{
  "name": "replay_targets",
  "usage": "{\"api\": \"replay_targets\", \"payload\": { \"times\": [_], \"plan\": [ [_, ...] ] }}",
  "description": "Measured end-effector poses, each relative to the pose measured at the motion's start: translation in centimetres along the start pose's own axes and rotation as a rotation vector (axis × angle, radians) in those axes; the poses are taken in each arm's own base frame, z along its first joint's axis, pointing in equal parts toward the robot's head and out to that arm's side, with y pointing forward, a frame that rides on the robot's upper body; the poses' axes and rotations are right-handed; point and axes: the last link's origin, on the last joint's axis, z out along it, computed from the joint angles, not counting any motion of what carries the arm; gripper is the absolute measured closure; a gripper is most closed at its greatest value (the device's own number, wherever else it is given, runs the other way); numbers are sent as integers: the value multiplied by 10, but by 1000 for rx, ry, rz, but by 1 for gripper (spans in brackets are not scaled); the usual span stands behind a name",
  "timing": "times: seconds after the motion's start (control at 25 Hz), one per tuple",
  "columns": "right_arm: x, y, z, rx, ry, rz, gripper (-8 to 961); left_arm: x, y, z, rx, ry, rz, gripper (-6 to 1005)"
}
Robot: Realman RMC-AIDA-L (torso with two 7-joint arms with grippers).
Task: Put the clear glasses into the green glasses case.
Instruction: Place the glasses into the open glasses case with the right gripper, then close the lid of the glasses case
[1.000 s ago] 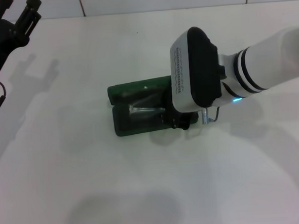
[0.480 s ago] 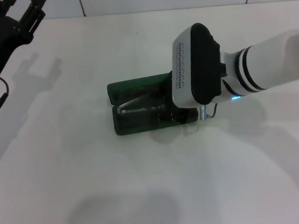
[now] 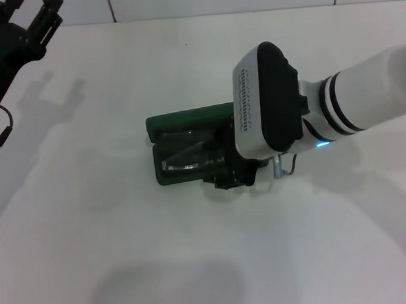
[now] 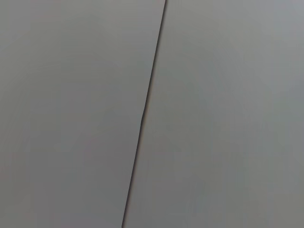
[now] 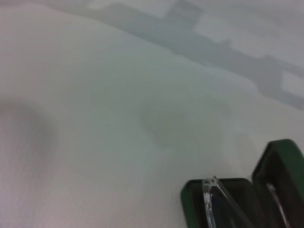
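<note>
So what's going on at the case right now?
The right gripper is down at the near right end of the open green glasses case, which sits mid-table with its lid standing up behind. The clear glasses are in the open lower half, though one arm angles up over the case rim, so they don't look fully settled. The left gripper is parked high at the far left, away from the work.

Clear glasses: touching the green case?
Touching. Right wrist view: clear glasses sit inside the open green glasses case, one arm resting across its rim.
</note>
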Motion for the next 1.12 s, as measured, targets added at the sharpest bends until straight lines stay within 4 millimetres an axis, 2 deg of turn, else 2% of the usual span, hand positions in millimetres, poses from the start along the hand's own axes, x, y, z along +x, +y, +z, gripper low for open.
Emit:
{"api": "replay_targets", "payload": {
  "times": [0.24, 0.6, 1.12],
  "plan": [
    [0, 3, -3, -9, -17, 15, 425, -1, -1, 0, 4, -7, 0, 272],
    [1, -2, -19, 50, -71, 41, 425, -1, -1, 3, 5, -9, 1, 272],
    [11, -4, -8, 44, -32, 60, 424, 0, 1, 7, -1, -9, 2, 274]
  ]
}}
